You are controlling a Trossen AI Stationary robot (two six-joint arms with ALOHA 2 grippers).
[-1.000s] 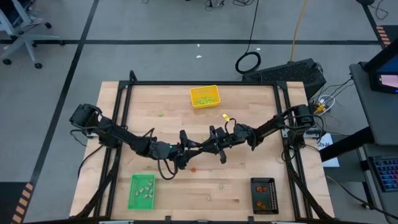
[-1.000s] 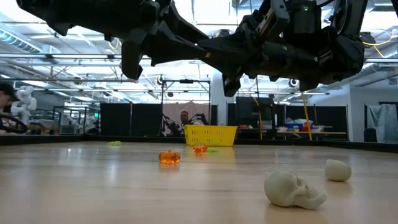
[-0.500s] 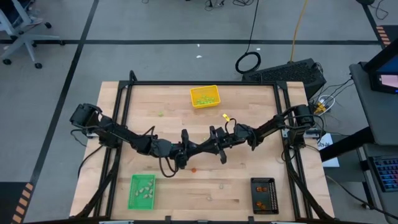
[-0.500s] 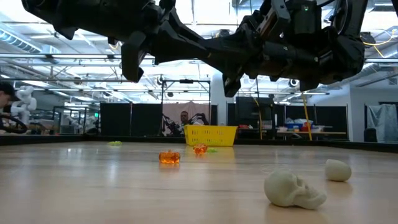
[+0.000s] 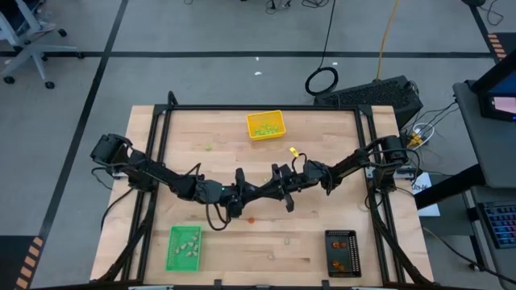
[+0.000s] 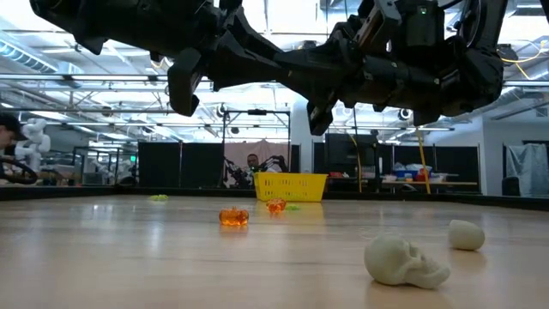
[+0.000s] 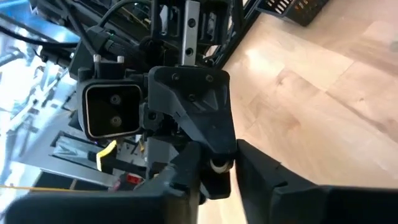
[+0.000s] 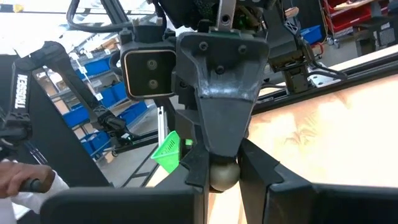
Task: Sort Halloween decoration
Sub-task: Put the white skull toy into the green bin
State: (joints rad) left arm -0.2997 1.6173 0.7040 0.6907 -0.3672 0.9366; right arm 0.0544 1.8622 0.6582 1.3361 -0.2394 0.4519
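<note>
- The one readable word is "TROSSEN", in white letters running along a dark arm link [image 8: 17,93] in the right wrist view. Below it is a person's hand [image 8: 18,180] with a white sleeve.
- A green tray [image 5: 185,246] sits at the near left of the surface [image 5: 322,225] and holds a few pale pieces.
- A light green piece [image 5: 208,147] lies alone toward the far left.
- The left gripper [image 7: 217,167] is over the middle of the surface, facing the right one. Its fingers are drawn narrow around a small pale piece [image 8: 224,175].
- Compared with a second ago, the left arm has not moved.
- An orange piece [image 6: 233,217] lies on the surface under the two arms, and a second orange piece [image 6: 275,206] lies farther back. Neither has moved.
- A yellow tray [image 5: 265,125] at the far middle holds green bits.
- The right gripper [image 8: 224,174] is closed narrow on the same pale piece, so both grippers pinch it in the air. The right arm is where it was.
- A pale skull piece [image 6: 405,260] and a rounder pale piece [image 6: 466,234] lie on the surface, as before.
- A black tray [image 5: 342,252] at the near right holds orange pieces.
</note>
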